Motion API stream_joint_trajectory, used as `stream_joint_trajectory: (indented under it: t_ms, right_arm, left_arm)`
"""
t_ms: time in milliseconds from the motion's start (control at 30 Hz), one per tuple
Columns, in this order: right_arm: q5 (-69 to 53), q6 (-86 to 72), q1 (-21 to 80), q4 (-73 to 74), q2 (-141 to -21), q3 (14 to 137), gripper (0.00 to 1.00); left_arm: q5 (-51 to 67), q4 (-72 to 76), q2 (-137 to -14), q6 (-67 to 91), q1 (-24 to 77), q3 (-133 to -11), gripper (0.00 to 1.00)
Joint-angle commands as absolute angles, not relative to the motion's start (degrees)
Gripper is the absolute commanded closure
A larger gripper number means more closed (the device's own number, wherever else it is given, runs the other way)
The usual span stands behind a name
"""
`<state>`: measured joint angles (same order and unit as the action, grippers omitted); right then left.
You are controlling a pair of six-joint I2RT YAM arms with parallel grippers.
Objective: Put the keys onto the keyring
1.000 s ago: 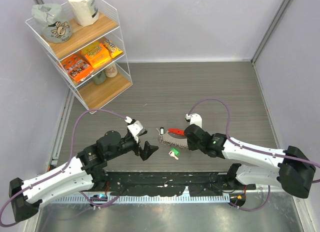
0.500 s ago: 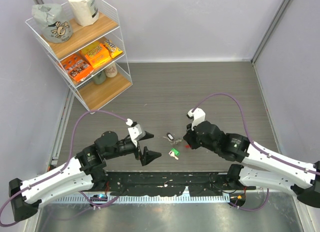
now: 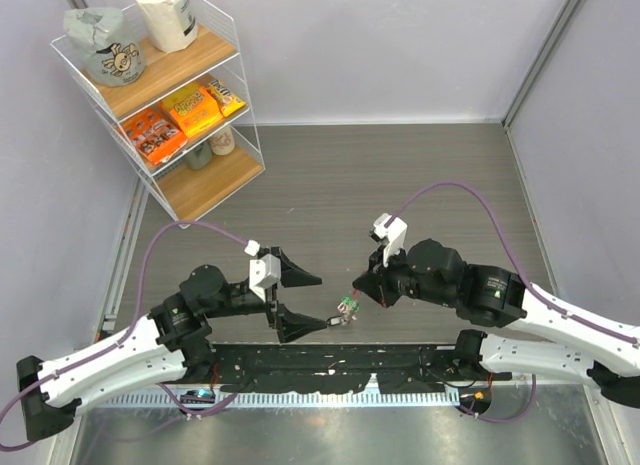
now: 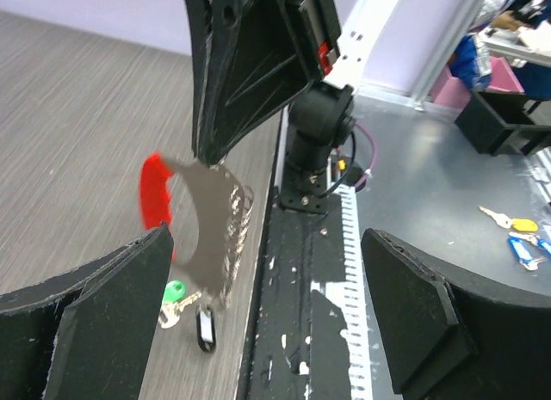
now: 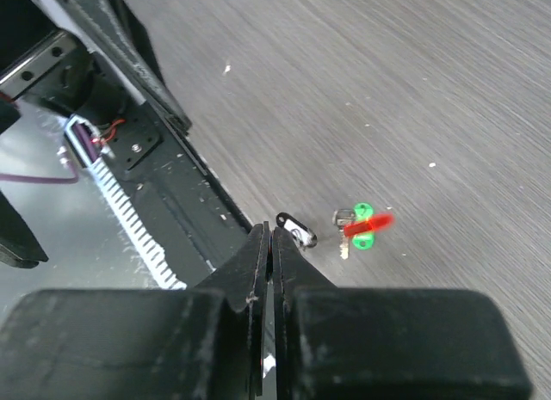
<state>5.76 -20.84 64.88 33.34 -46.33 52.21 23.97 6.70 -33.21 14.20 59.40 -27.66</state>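
My right gripper [image 3: 359, 285] [image 5: 272, 233] is shut on the keyring [image 3: 356, 289], holding it above the table. In the left wrist view the keyring [image 4: 211, 224] is a blurred silvery loop with a red arc, hanging from the right gripper's black fingers [image 4: 245, 82]. A green key [image 4: 175, 290] [image 5: 362, 237] [image 3: 348, 306] and a black key [image 4: 205, 328] [image 5: 296, 230] show just under the loop; whether they hang from it or lie on the table is unclear. My left gripper [image 3: 322, 302] [image 4: 267, 271] stands wide open just left of the loop, holding nothing.
A wire shelf [image 3: 232, 60] with snack packs and bags stands at the back left. The black base rail [image 3: 330, 370] runs along the near table edge right below the keys. Purple cables [image 3: 450, 190] arc over both arms. Other keys [image 4: 515, 225] lie on the metal bench.
The right gripper has lifted the keyring off the table and carried it nearer and leftward; the black key moved with it. The left gripper has turned and come up beside the loop, still open.
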Motion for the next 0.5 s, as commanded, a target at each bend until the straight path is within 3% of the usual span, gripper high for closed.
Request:
stream_joint_trajectory:
  t_ms: [0, 467]
  right_arm:
    - [4.1, -20.5, 68.2, 31.0, -47.9, 57.6, 0.94]
    - [14.6, -23.9, 75.2, 30.8, -56.2, 69.0, 0.94]
  left_arm:
    - [27.1, 15.2, -33.7, 15.4, 60.5, -29.9, 0.01]
    - [18.8, 19.0, -38.1, 13.4, 64.3, -30.6, 0.01]
